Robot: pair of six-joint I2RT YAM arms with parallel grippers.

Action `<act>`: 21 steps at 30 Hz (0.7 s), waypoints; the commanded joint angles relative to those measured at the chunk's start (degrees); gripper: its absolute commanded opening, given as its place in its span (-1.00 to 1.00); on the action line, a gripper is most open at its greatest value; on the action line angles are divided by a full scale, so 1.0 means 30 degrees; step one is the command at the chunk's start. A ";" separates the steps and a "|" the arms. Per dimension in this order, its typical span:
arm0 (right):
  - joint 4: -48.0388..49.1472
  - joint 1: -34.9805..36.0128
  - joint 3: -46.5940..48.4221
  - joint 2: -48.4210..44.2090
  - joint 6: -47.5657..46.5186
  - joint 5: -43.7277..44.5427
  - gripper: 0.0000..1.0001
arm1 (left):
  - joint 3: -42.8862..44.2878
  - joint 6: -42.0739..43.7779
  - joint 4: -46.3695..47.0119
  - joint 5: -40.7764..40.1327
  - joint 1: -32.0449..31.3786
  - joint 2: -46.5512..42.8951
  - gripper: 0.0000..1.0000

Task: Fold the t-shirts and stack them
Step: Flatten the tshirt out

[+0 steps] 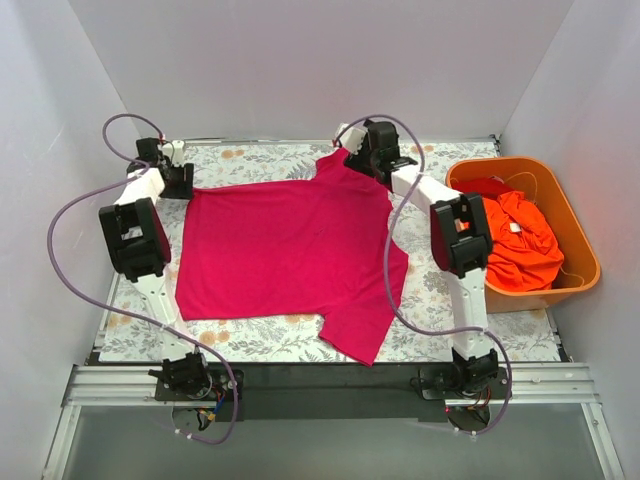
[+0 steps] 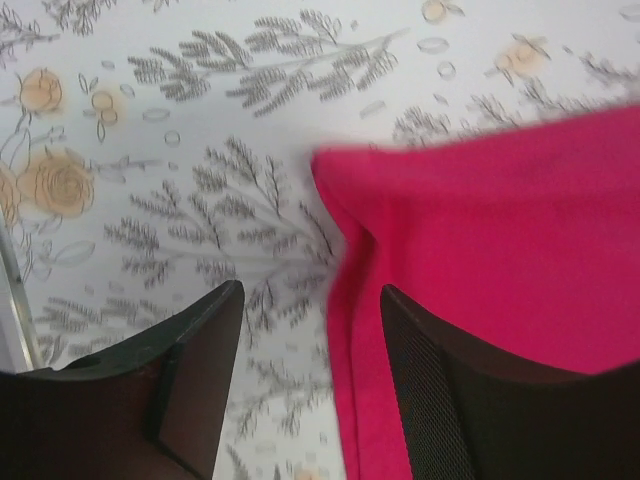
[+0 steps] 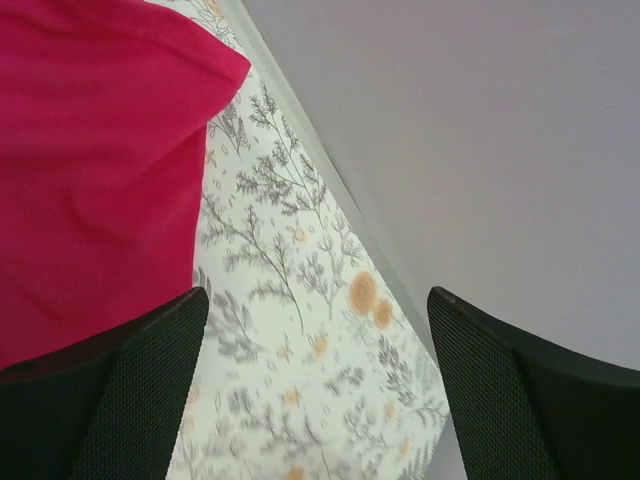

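Observation:
A magenta-pink t-shirt lies spread flat on the flowered table cover. My left gripper is open at the shirt's far left corner; in the left wrist view the corner lies just ahead, its hem between the fingers. My right gripper is open at the shirt's far right corner, empty, with the cloth to the left of its fingers. Orange-red t-shirts lie bunched in the tub, a small white label showing.
A rigid orange plastic tub stands at the right edge of the table. The flowered table cover ends at white walls behind and at both sides. A metal rail with both arm bases runs along the near edge.

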 commanded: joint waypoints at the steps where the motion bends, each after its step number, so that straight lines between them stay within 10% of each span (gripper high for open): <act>1: -0.3594 0.0036 -0.1284 -0.5557 0.2825 -0.0835 0.94 | 0.0198 0.0526 -0.3123 0.2574 0.0270 -0.4027 0.12; 5: -1.0908 -0.0197 -0.3160 -0.7737 0.4351 -0.3414 0.67 | -0.1207 0.1408 -0.5382 0.4690 0.0270 -0.5584 0.09; 12: -1.4616 -0.1691 -0.2703 -0.6547 0.7661 -0.6755 -0.15 | -0.3904 0.1382 -0.6058 0.5103 0.0270 -0.6085 -0.06; 21: -1.5237 -0.3040 -0.0793 -0.3114 0.8459 -0.7814 -0.24 | -0.3935 0.0180 -0.6381 0.4723 0.0212 -0.4622 -0.10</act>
